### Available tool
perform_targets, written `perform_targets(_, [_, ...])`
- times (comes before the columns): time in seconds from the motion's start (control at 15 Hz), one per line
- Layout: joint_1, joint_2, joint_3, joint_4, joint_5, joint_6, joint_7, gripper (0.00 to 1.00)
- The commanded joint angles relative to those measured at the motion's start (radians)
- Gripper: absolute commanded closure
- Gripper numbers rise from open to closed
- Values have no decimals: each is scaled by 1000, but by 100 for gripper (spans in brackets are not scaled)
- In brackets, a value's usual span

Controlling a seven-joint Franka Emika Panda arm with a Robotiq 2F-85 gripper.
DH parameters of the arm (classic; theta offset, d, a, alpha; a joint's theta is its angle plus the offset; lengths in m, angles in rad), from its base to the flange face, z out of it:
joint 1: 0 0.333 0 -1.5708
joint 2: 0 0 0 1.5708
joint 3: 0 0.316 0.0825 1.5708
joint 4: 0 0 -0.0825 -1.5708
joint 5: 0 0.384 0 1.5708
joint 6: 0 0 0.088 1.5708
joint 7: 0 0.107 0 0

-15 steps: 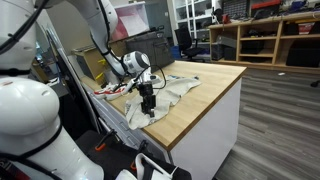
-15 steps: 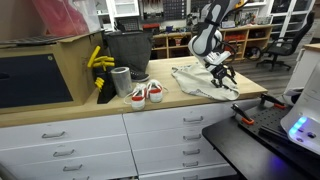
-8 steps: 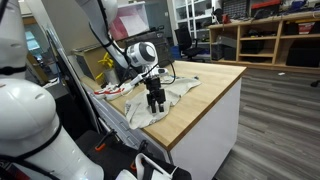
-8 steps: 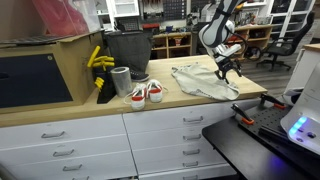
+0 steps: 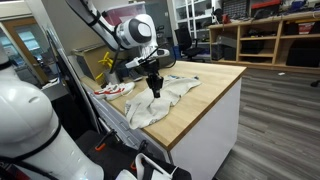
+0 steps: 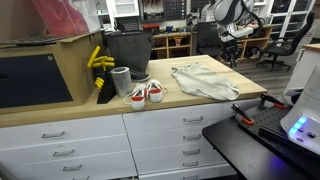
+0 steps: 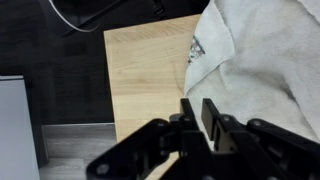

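Currently jaws hang over the worktop [image 5: 212,88], nearly closed, nothing between them. Cloth [image 5: 168,94] lies rumpled on the worktop, one end at its edge. Risk: descending this narrow likely shoves fabric instead of pinching, dragging it off that edge.

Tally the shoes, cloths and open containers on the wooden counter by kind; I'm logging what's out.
Sneakers: 2
Cloth: 1
Containers, a grey cup and a black bin: 2
Total: 5
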State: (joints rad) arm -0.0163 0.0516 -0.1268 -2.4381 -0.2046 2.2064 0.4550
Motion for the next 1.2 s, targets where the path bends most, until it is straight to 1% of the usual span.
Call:
perform_targets(0.0, [1,-92,43,-115,47,90,7,100])
perform_targets(0.2, [21,-68,94,-200,83,216,36,100])
perform_targets(0.33, [35,-38,124,-236,121,289,45,100])
perform_targets(0.53, [57,8,152,-257,170,387,57,100])
perform_targets(0.67, [61,41,148,-256,179,447,54,100])
perform_targets(0.87, [66,112,118,-239,138,543,69,100])
perform_targets(1.07, [100,177,86,-243,113,642,89,100])
perform_targets(1.13, [124,206,81,-244,115,669,98,100])
